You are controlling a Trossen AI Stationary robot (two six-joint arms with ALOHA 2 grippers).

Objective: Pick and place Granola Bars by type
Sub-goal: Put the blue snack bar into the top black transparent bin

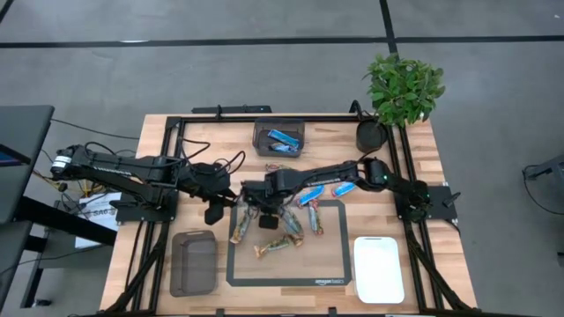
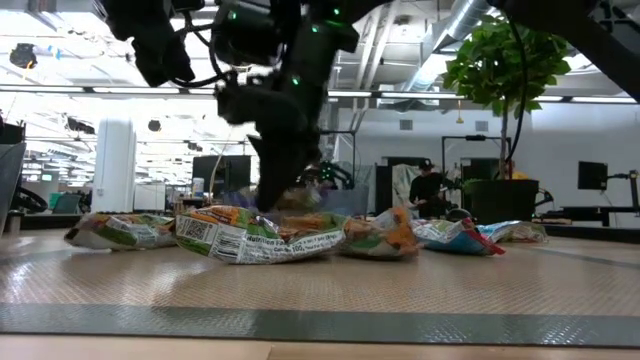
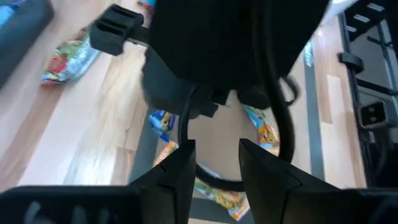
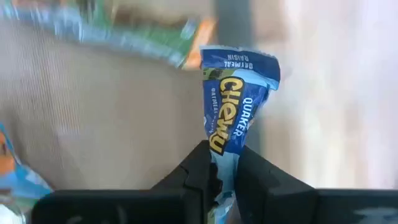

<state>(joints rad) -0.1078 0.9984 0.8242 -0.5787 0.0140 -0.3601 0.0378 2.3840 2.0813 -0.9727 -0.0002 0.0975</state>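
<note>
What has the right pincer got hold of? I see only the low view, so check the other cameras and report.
Observer: The right wrist view shows the right pincer shut on the end of a blue bar marked Chewy.
Operator: Tell me where the blue ones are going.
Observer: From above, the dark bin at the table's far edge holds other blue bars.
Operator: Now place the left pincer for me.
Observer: The left pincer hangs open just off the left edge of the mat, holding nothing.
</note>
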